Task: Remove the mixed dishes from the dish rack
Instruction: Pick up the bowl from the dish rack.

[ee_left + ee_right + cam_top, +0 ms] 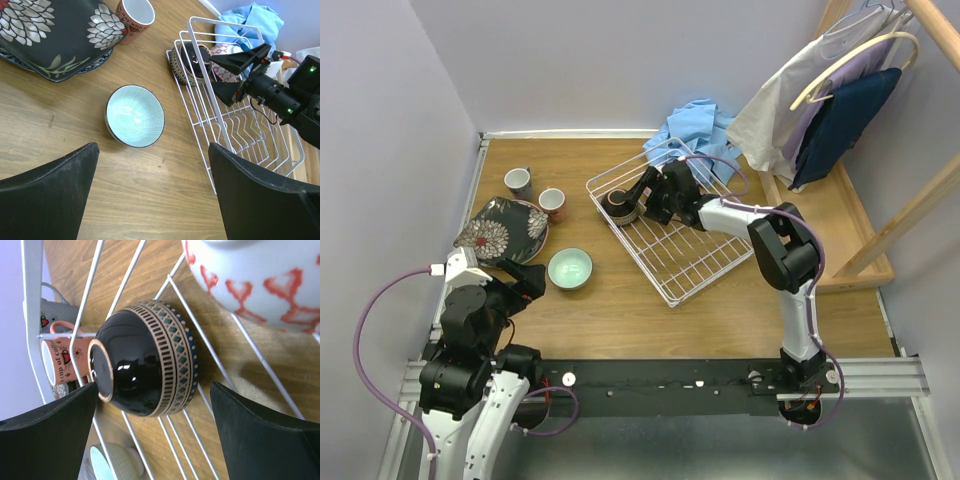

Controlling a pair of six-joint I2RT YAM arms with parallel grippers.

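Two right fingers point(45, 440), spread wide, frame the dark bowl point(145, 365) just ahead in the dish rack point(31, 300) (left fingers point(45, 200) spread too).

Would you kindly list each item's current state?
dish rack, holds two bowls
dark bowl, racked, on its side
red-patterned bowl, racked
pale green bowl, unloaded, upright
floral plate, unloaded, face up
orange-red cup, unloaded, upright
grey cup, unloaded, upright
left gripper, jaws open, empty
right gripper, jaws open, facing dark bowl

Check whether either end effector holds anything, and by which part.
Nothing is held. The right end effector straddles the dark patterned bowl in the dish rack, open; the left end effector is open over the table.
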